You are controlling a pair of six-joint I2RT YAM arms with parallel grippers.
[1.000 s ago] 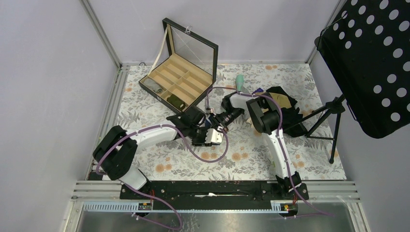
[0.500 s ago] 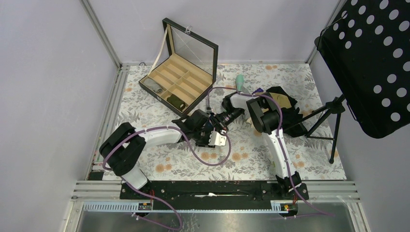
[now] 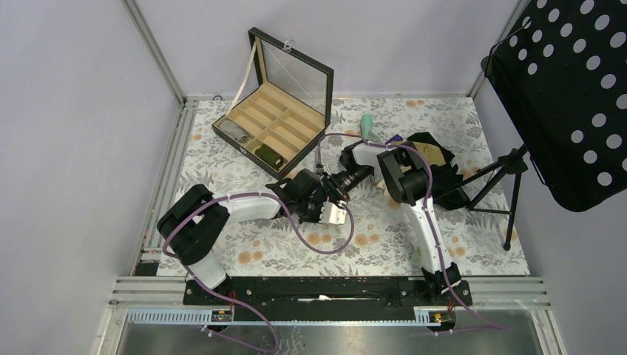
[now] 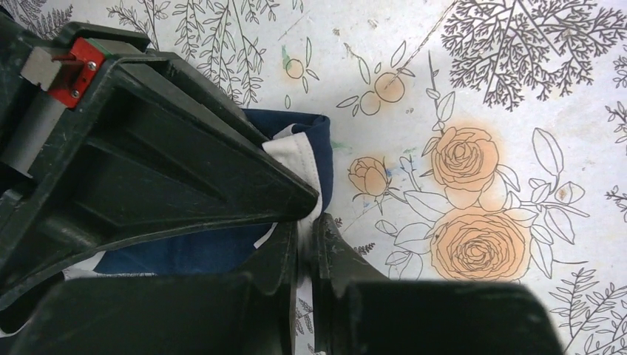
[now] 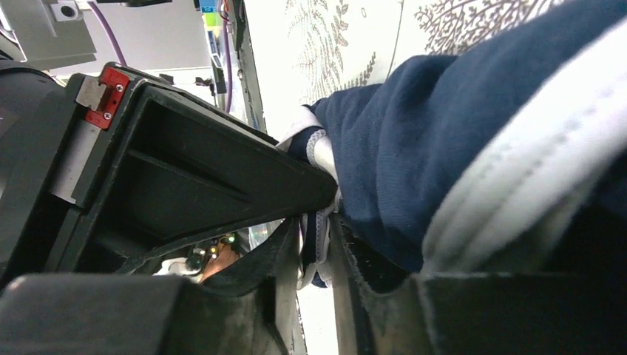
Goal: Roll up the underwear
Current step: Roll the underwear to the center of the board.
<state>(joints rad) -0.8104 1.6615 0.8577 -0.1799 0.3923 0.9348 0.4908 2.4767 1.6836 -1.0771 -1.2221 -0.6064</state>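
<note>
Left gripper (image 4: 309, 216) jaws pinched on the underwear (image 4: 314, 151); right gripper (image 5: 318, 222) jaws narrow around its white edge.

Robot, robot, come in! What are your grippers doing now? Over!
Left gripper shut on small navy-blue cloth underwear. Right gripper slightly open around its white edge. Nothing in the way.

Right wrist cam: right end effector (image 5: 316, 222) fills the left and bottom of frame, its black fingers (image 5: 222, 177) nearly together with a fold of white-edged cloth loose in the narrow gap. The underwear (image 5: 444, 148), navy with a white stitched waistband, bulks up close on the right, blurred at that range. Floral-print counter (image 5: 347, 37) shows above it. Purple cable (image 5: 103, 29) at top left.
</note>
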